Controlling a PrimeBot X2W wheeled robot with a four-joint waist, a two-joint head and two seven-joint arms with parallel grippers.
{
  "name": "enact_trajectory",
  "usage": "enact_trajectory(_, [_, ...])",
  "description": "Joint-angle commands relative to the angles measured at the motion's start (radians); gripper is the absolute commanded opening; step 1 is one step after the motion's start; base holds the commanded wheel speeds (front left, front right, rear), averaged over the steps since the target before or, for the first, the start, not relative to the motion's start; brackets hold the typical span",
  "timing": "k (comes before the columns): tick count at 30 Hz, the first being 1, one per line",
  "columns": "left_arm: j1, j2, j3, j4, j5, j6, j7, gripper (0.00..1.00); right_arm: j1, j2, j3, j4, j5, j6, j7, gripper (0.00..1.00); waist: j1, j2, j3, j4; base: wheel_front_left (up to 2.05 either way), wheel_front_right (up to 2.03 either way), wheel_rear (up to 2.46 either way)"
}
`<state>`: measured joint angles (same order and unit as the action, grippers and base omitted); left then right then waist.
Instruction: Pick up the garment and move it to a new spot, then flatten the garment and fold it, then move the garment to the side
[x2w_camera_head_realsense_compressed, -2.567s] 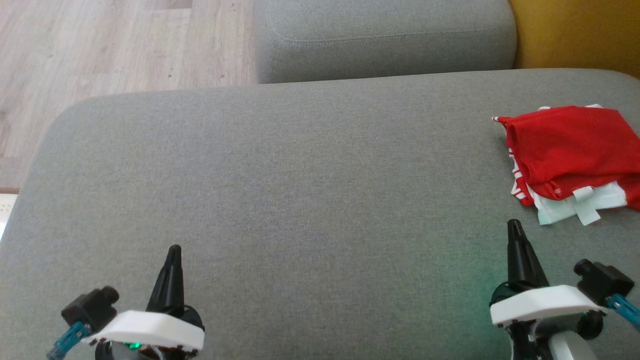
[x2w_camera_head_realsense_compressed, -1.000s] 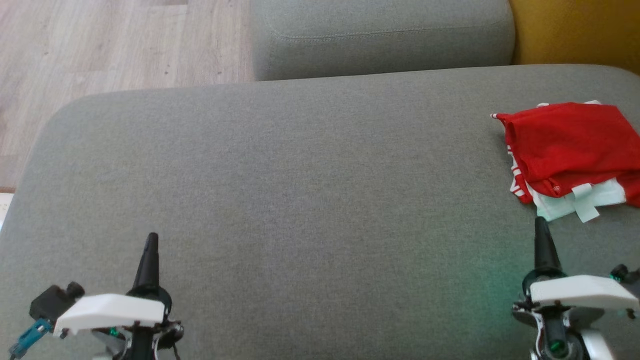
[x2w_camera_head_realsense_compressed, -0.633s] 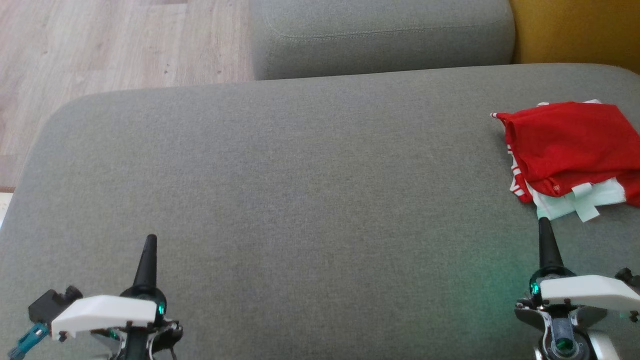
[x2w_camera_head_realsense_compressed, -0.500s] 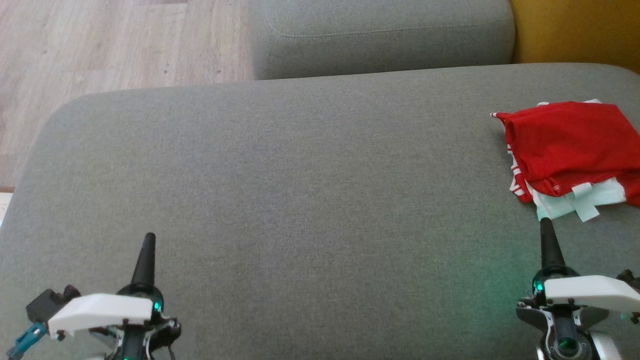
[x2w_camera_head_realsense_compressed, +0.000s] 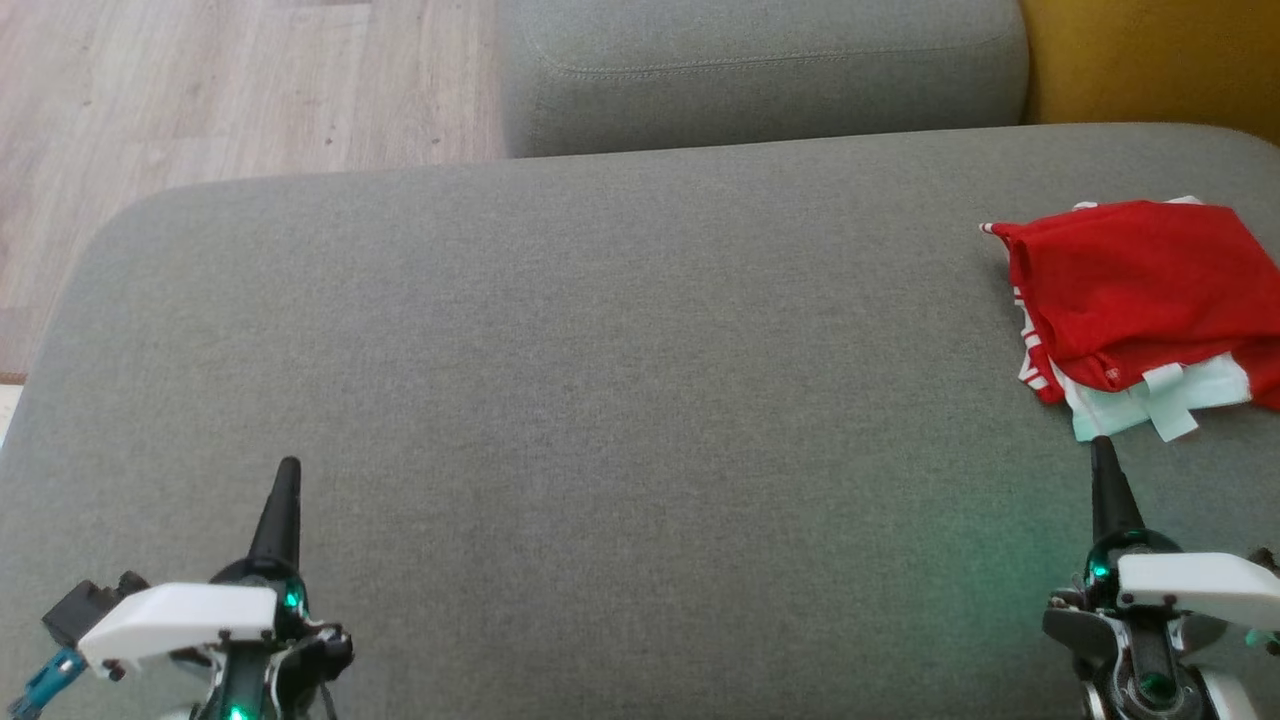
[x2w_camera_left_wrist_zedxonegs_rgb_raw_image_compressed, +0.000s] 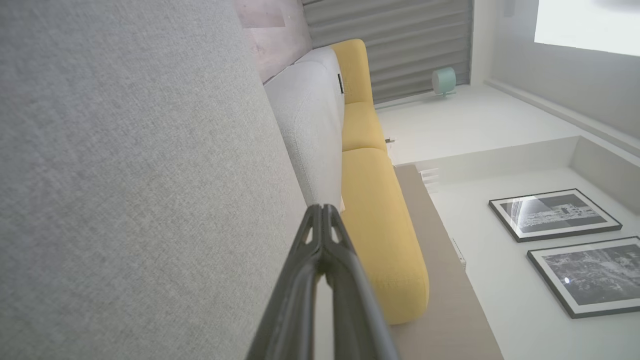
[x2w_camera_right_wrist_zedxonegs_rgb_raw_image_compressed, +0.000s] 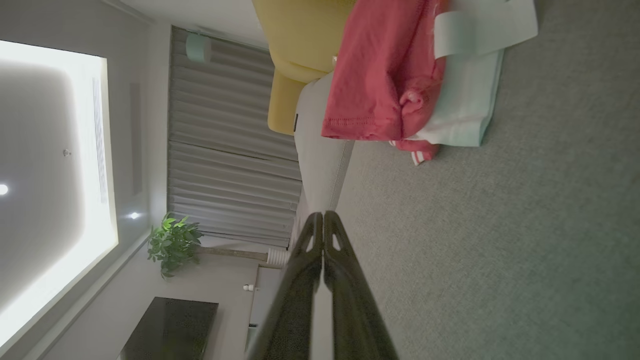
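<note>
Nearest me, the left gripper (x2w_camera_head_realsense_compressed: 286, 475) sits low at the near left of the grey cushion (x2w_camera_head_realsense_compressed: 600, 340), fingers clenched tip to tip on nothing; over the last couple of seconds it has drifted outward and slightly forward, away from the robot's body. The right gripper (x2w_camera_head_realsense_compressed: 1102, 452), likewise pinched closed and empty, has slid outward to the right; its tip now points up at the near hem of the garment (x2w_camera_head_realsense_compressed: 1130, 280), just short of it and not touching, since the right wrist view shows bare cushion between tips and cloth. The head camera has tipped a shade in the same time, so the slight upward creep of everything is the view, not the things. The garment, red over white and pale layers, lies in a compact folded stack at the far right of the cushion, partly cut by the view's edge, unmoved through all this. Beyond it are a second grey cushion (x2w_camera_head_realsense_compressed: 760, 70), a yellow sofa (x2w_camera_head_realsense_compressed: 1150, 60) to its right and a pale wood floor (x2w_camera_head_realsense_compressed: 200, 90) to the left. My reading: the folding and the shift to the side look done, and both arms are settling to rest with nothing in hand. The fold is loose, with a white tab (x2w_camera_head_realsense_compressed: 1165, 395) poking out at the near edge; tidy rather than crisp.
</note>
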<state>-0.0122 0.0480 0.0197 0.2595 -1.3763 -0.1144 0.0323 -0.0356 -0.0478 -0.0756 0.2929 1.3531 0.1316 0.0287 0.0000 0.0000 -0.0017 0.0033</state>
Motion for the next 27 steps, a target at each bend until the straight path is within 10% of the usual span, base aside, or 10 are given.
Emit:
enact_trajectory(1, [-0.067,0.01,0.041,-0.028,-0.029,-0.007,0.008,0.0,-0.061,-0.013,0.009,-0.042,0.034,-0.001,0.009,0.0,0.0,0.0,0.0,0.0,0.0,0.0,0.0])
enact_trajectory(27, [-0.095,0.009,0.086,-0.014,-0.239,-0.016,0.074,0.0,-0.071,-0.012,-0.025,-0.049,0.266,-0.001,0.074,0.0,0.0,0.0,0.005,-0.003,0.0,0.0,0.0])
